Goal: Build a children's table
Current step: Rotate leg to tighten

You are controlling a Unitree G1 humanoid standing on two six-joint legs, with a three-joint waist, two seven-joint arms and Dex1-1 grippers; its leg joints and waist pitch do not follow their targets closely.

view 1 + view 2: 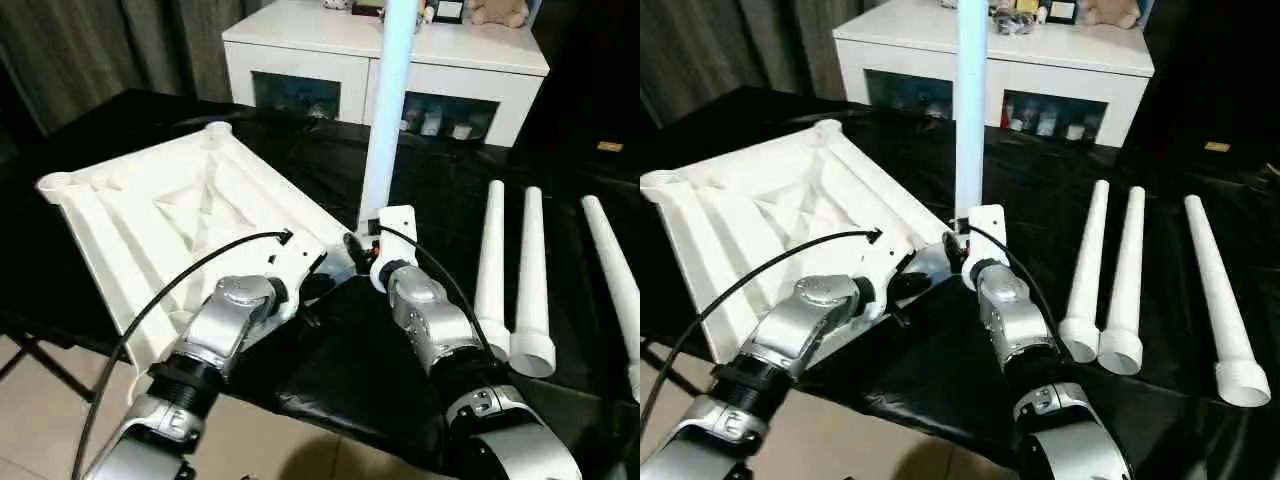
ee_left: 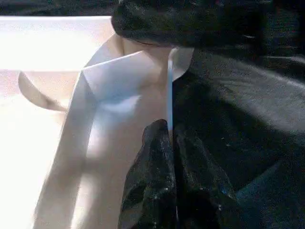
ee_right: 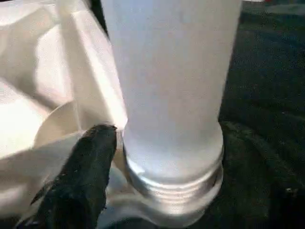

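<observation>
Leg (image 3: pixel 171 95) stands in tabletop (image 1: pixel 150 220) corner socket, touching right claw (image 3: pixel 143 167).

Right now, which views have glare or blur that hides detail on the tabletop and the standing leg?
Left wrist view: the tabletop is blown out to flat white, its ribs lost. Right wrist view: the upright leg is soft at close range, though its threads show. Left eye view: evenly lit, ribs readable, sheen on the black cloth.

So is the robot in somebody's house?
Probably a room in a home: a white cabinet with a stuffed toy on top, dark curtains behind, and a tiled floor.
</observation>
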